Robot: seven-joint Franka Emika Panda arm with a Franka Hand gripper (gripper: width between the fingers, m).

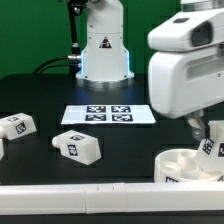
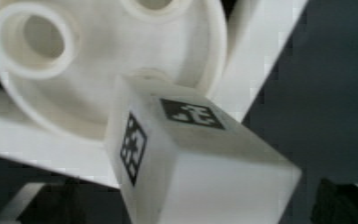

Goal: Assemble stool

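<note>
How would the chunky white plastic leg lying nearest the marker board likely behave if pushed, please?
The chunky white plastic leg looks blocky and flat-sided, so it would probably slide rather than roll. It appears rigid moulded plastic, likely stiff and light. Its smooth surface might slip on the black table.

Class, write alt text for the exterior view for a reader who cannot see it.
The gripper of a white robot arm holds a tagged leg at the round seat, on the exterior view's right. On the black table lie two loose legs and the marker board.
</note>
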